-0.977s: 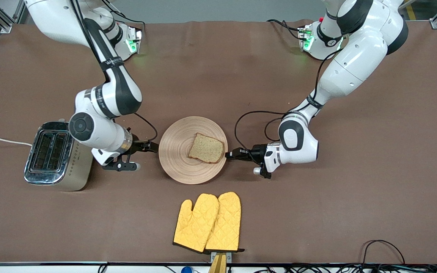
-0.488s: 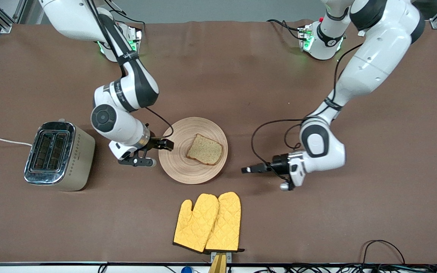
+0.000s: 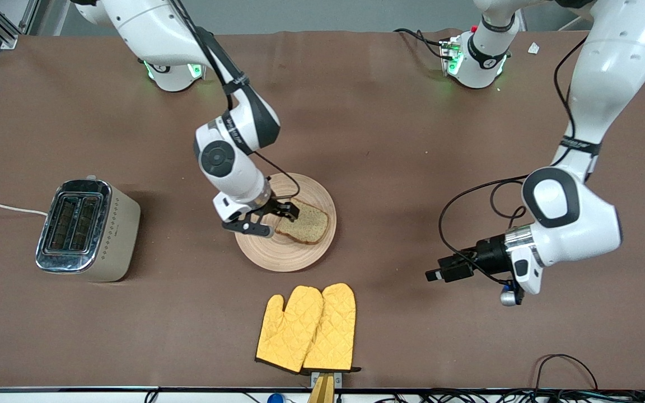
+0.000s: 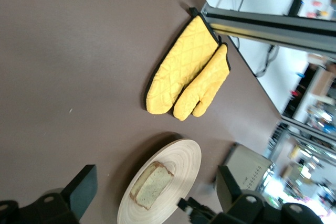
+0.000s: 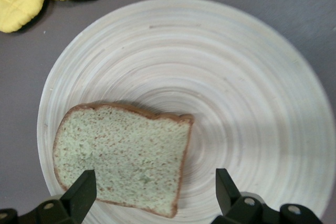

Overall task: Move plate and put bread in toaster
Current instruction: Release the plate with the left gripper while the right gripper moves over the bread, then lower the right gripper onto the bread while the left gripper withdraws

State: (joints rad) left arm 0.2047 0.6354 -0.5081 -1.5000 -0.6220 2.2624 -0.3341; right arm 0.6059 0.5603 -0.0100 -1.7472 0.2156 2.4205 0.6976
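Note:
The round wooden plate lies mid-table with the bread flat on it. My right gripper hangs open low over the plate, one finger above the slice and the other above bare wood; the right wrist view shows bread, plate and gripper. My left gripper is open and holds nothing, well off the plate toward the left arm's end. The left wrist view has its gripper facing plate and bread. The beige toaster stands at the right arm's end of the table.
A pair of yellow oven mitts lies nearer the front camera than the plate, close to the table's edge. The toaster's white cord runs off the right arm's end. Cables lie along the front edge.
The left gripper opened, let go of the plate's rim and drew back toward its own end. The right gripper moved from beside the toaster to over the bread.

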